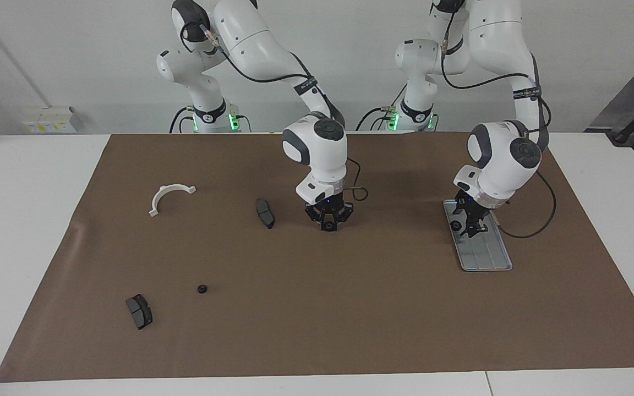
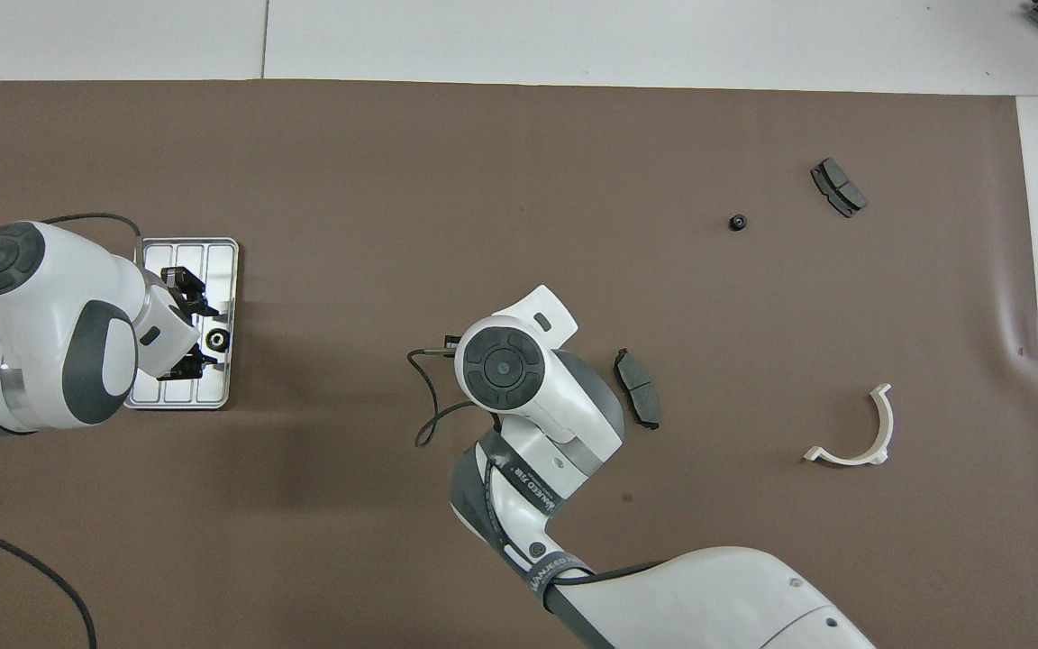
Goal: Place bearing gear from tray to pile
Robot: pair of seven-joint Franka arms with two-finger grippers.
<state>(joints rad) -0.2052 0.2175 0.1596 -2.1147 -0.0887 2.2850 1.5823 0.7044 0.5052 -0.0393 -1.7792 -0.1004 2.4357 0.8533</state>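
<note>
- Pick-up step: my left gripper (image 2: 202, 336) hangs over the flat, ridged silver-grey metal tray (image 2: 213, 257), jaws spread. The small black round bearing gear (image 2: 217, 340) lies in the tray, just beside the fingertips.
- My right gripper (image 1: 328, 223), well away from the tray toward the right arm's end, seems pinched on a second small black gear (image 1: 328, 226).
- Next, I judge: centre the left gripper on the gear, close, lift.

- Setting: a robotics laboratory or test cell.
- Two white articulated robot arms (image 1: 251, 41) with exposed black cables stand on bases lit by green indicator lamps (image 1: 233, 120).
- A long white table (image 1: 20, 220) carries a plain brown paper mat (image 1: 317, 319).
- A bare white wall (image 1: 75, 55) backs the arms, with a wall socket box (image 1: 50, 119) at table height.
</note>
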